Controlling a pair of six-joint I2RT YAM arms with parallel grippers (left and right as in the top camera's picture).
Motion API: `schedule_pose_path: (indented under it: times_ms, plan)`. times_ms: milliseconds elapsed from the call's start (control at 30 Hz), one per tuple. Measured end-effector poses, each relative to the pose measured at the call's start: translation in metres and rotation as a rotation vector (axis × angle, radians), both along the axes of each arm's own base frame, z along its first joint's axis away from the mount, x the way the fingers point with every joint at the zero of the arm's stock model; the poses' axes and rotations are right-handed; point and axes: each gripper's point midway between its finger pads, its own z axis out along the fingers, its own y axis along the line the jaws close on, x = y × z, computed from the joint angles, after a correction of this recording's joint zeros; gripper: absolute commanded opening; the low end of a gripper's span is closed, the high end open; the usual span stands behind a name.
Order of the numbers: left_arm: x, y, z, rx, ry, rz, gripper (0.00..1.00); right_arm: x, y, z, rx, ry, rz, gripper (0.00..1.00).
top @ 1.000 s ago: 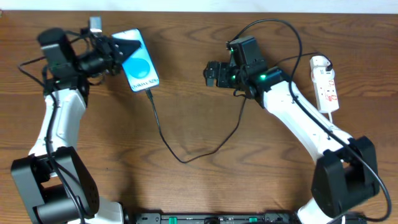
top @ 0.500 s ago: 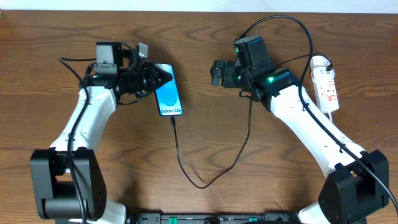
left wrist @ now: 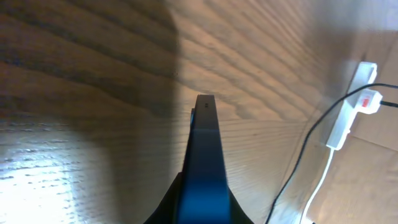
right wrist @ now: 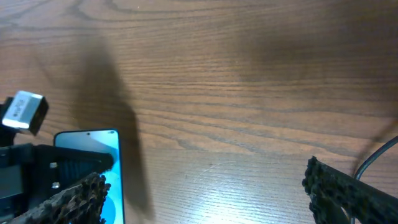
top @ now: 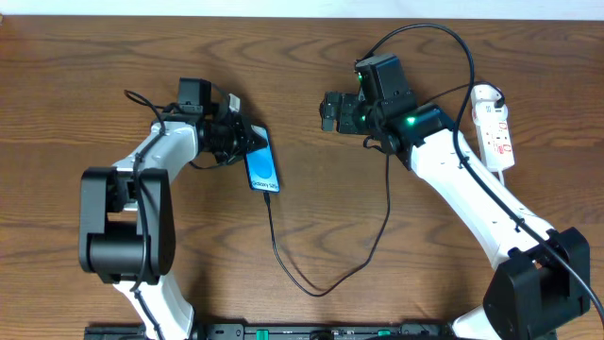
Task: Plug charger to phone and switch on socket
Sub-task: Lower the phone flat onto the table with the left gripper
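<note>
We observe the phone (top: 262, 167) tilted on edge, the black charger (top: 273, 236) meeting its lower end, and the white socket (top: 496, 127) lying far right.

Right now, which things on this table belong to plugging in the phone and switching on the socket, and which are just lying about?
Job: slim black-edged smartphone with light blue screen, long thin black charger cable, narrow white power strip.
Lying about: nothing loose shows; only the brown wooden table underneath.
</note>
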Motion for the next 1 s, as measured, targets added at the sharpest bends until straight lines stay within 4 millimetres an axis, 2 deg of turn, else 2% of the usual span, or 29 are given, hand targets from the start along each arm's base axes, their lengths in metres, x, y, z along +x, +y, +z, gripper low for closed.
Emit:
schedule_pose_path:
  times_ms: [333, 833, 1000]
  plan:
    - [-0.004, 0.008, -0.027, 0.06, 0.052, 0.007, 0.07, -0.001, 0.0, -0.001, -0.003, 0.005, 0.0, 0.99]
    - [-0.003, 0.014, -0.031, 0.114, 0.032, -0.006, 0.08, -0.001, -0.001, -0.001, -0.003, 0.007, 0.0, 0.99]
    - [-0.003, 0.014, -0.031, 0.117, 0.03, -0.007, 0.13, -0.001, -0.001, -0.001, -0.004, 0.007, 0.0, 0.99]
